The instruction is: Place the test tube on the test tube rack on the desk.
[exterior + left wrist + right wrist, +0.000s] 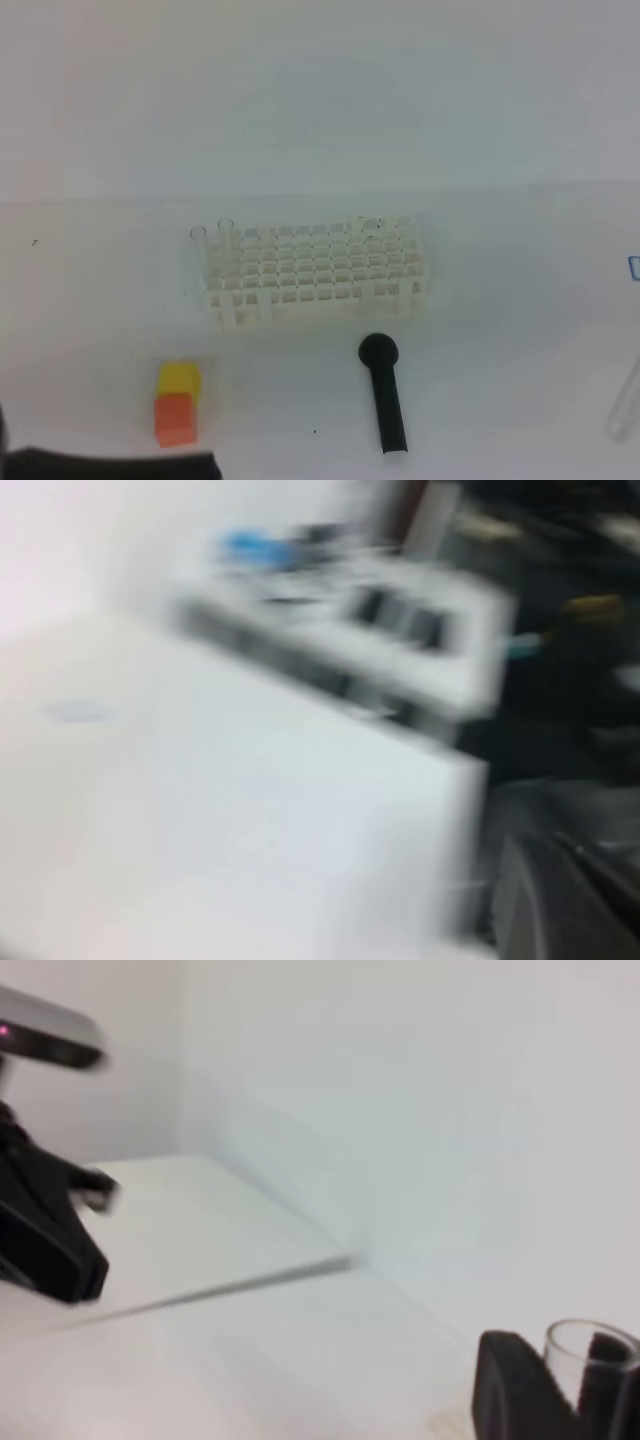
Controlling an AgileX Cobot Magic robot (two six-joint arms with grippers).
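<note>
**A:** Looking down at your table (500,400), you see the rack (315,270) near its middle. Two clear tubes stand at the rack's far left corner, their rims just showing. A black round-headed tool (384,392) lies just in front of the rack, and a yellow block (180,378) touching an orange block (175,418) sits in front of the rack's left end.

**B:** And the test tube?

**A:** Your right end effector (555,1385) holds it: in the right wrist view the test tube (590,1345) stands between the black fingers (510,1390), open rim up. From above, its clear body shows at the frame's right edge, well right of the rack.

**B:** The left end effector?

**A:** You see only part of it; the left wrist view is blurred. It is fully closed, with nothing visibly held.
</note>
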